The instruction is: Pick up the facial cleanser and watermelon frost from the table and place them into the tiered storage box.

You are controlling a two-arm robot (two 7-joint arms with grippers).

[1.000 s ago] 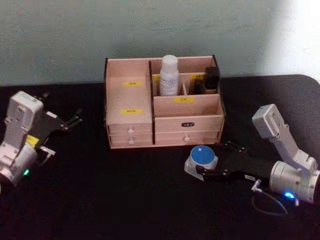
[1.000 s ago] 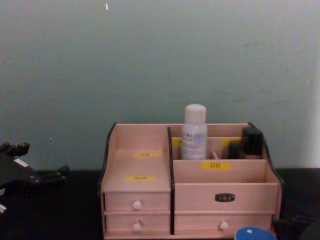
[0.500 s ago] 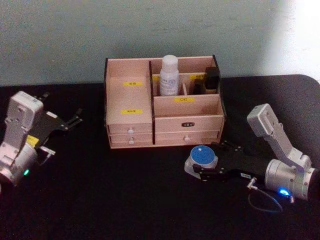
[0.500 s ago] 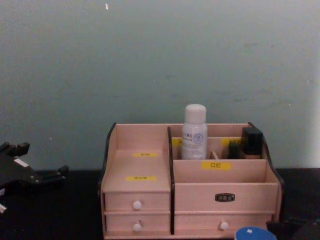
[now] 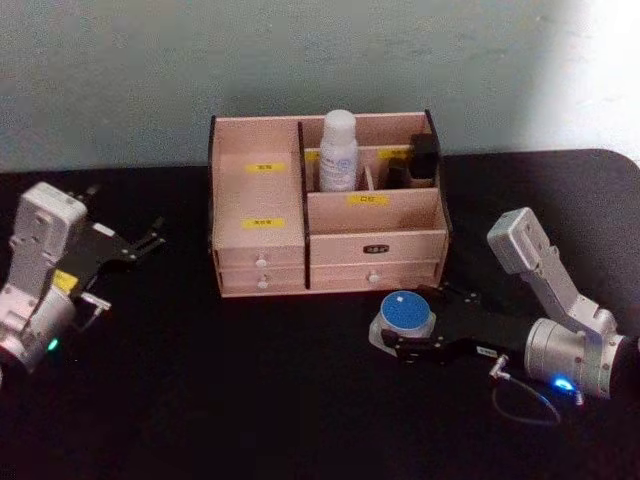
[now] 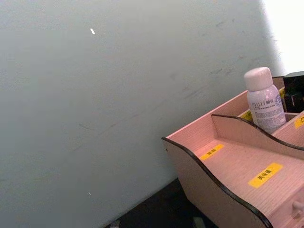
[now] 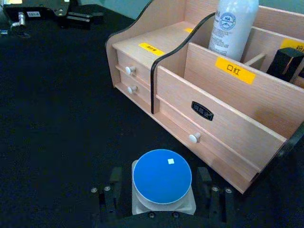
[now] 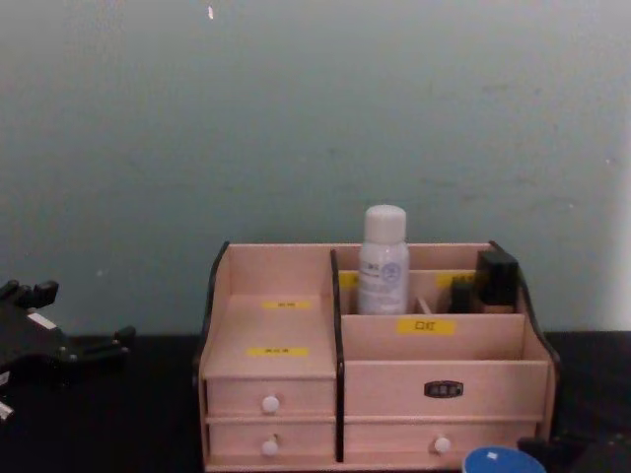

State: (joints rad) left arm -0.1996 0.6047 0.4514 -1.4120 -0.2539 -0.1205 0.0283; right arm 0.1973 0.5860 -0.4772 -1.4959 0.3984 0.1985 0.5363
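The right gripper [image 5: 408, 318], jaws spread, straddles the watermelon frost jar [image 7: 162, 176] at 5 o'clock of the tiered storage box [image 5: 255, 200] (facial cleanser [image 5: 338, 150] already inside). An off-centre squeeze may squirt the jar away. The left gripper [image 5: 148, 240], likewise spread, idles at 9 o'clock.

A tiered storage box [image 8: 296, 379] of pale wood sits square on the black table [image 8: 148, 434], yellow labels on its steps, white knobs on its drawers. A white bottle [image 8: 384, 258] stands upright in a back compartment, a dark container [image 8: 496, 279] beside it to the right. A blue lid [image 8: 490, 459] peeks up just before the box, the right gripper [image 8: 552, 451] near it; the left gripper [image 8: 79, 320] hangs well apart at the left edge
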